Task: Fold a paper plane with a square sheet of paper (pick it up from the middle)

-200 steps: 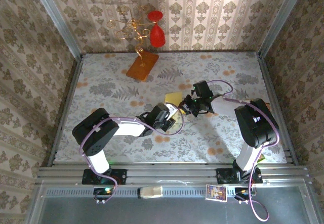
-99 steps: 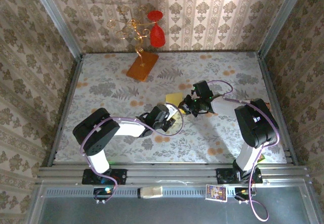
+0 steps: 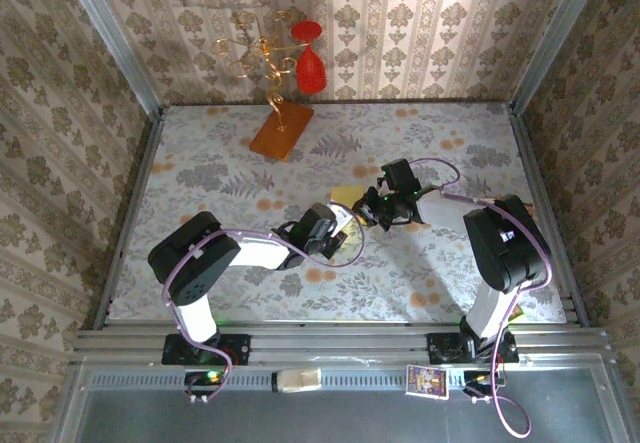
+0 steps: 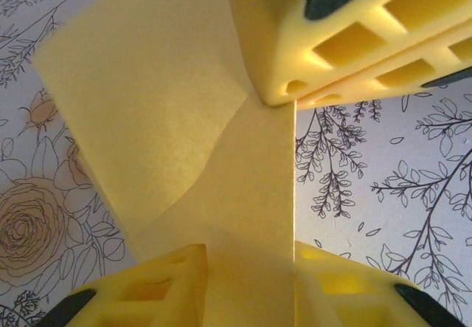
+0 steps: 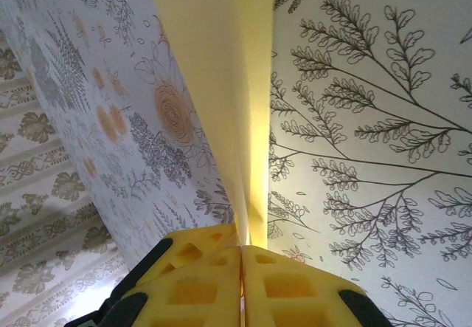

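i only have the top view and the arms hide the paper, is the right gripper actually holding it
observer: yes, in its wrist view the right gripper is shut on the edge of the yellow paper.
operator: and the left one
observer: the left gripper is open, with a finger on each side of a strip of the paper.
operator: is the paper flat
observer: no, it is folded. The left wrist view shows one layer lying over another.
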You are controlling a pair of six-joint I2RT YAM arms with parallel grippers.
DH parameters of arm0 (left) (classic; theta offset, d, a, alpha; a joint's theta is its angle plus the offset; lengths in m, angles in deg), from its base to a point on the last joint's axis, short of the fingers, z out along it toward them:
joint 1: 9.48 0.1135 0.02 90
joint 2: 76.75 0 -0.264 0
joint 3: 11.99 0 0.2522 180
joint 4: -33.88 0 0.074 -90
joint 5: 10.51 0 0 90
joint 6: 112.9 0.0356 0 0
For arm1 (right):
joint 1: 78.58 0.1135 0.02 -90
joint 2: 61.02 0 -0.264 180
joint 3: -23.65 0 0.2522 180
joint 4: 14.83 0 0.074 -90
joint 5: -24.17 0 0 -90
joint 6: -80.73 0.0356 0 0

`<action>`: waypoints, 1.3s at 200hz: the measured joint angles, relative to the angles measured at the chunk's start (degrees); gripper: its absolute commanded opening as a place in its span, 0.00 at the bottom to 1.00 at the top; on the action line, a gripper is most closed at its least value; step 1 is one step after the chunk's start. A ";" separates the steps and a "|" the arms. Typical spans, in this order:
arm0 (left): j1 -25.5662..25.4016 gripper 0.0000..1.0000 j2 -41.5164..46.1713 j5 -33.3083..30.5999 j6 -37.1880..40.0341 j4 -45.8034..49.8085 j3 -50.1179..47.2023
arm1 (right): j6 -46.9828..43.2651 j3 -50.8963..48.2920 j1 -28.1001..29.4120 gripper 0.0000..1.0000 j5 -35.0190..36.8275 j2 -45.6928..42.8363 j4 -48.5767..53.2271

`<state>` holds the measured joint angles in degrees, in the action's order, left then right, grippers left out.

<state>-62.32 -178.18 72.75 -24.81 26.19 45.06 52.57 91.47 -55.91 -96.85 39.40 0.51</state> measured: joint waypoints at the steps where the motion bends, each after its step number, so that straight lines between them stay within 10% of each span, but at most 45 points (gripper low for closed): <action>1: 0.02 0.30 0.00 0.00 0.04 0.00 0.00 | -0.02 0.02 0.00 0.18 -0.04 0.00 0.00; 75: 0.46 0.18 0.00 0.35 -0.04 -0.63 -0.09 | -0.46 0.63 -3.13 0.51 -0.72 -0.96 1.79; 260: 12.07 0.08 0.20 23.56 -25.86 -6.40 -3.54 | -6.32 -1.29 -7.43 0.61 2.71 -5.97 4.63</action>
<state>-50.25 -177.98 96.31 -50.67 19.78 41.52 46.25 90.18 -63.34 -94.14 33.44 5.15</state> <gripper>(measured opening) 0.094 0.589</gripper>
